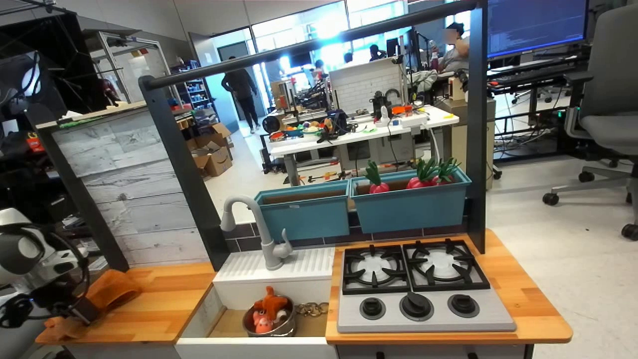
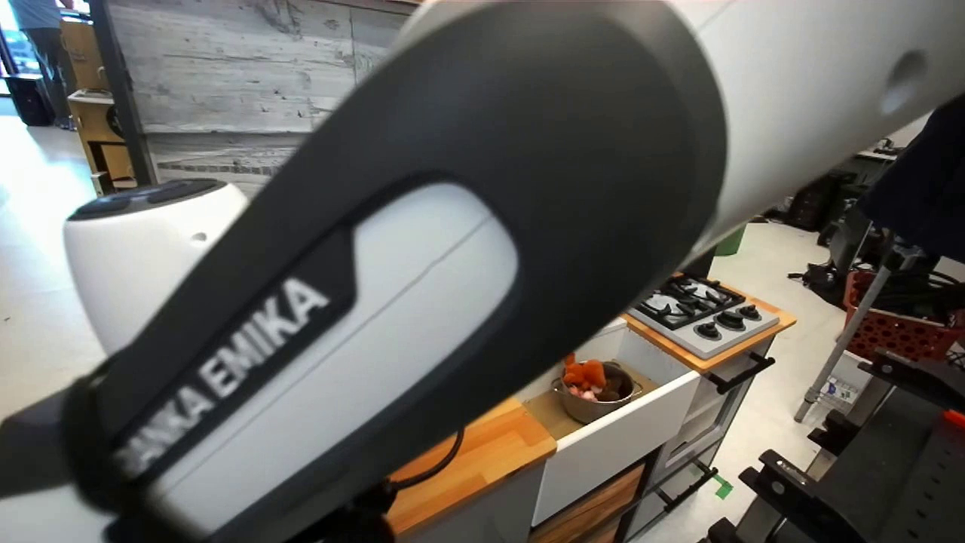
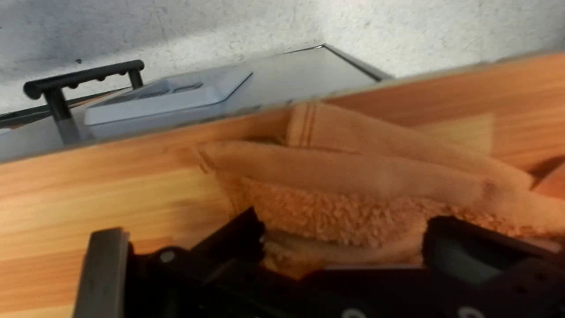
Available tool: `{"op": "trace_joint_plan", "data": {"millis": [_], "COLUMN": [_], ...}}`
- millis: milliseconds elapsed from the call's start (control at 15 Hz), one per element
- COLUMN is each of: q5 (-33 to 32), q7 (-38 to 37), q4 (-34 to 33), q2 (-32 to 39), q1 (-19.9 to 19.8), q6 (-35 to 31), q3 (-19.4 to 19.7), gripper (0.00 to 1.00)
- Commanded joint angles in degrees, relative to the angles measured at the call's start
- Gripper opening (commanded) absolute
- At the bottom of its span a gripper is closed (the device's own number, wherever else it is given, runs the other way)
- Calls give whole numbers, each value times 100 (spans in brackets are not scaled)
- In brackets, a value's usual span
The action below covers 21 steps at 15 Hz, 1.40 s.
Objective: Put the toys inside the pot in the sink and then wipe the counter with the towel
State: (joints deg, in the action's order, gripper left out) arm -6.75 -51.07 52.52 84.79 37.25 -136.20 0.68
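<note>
Toys [image 1: 271,303] lay in the pot [image 2: 592,411]; wiping seemed in hand — the jaws, wide and empty at the towel [image 3: 353,176], needed to grip it, then sweep the desk [image 3: 110,190].

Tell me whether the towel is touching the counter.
Touching: the wrist view shows the towel lying bunched on the counter, its left end meeting the wood.
</note>
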Motion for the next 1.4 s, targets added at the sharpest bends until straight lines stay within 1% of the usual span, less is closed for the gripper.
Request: {"op": "trace_joint_plan", "data": {"millis": [0, 133, 200, 267, 467, 600, 733, 867, 1067, 1133, 1333], "q5": [203, 314, 468, 534, 723, 763, 764, 708, 611, 554, 512], "q7": [-76, -141, -160, -172, -354, -423, -379, -280, -109, -165, -290], "q4": [-70, -113, -129, -22, 242, 301, 267, 199, 10, -236, -453], "q2": [330, 330, 332, 294, 134, 99, 98, 155, 324, 470, 545], "q1": [44, -171, -332, -451, -721, -934, -1062, -1065, -882, -818, -595], "q6": [-224, 91, 378, 414, 652, 825, 1003, 1131, 954, 1028, 1070], "q3": [-88, -34, -53, -46, 170, 251, 220, 155, 41, -24, -70], "gripper": [100, 100, 100, 100, 100, 100, 100, 100, 100, 100, 100]}}
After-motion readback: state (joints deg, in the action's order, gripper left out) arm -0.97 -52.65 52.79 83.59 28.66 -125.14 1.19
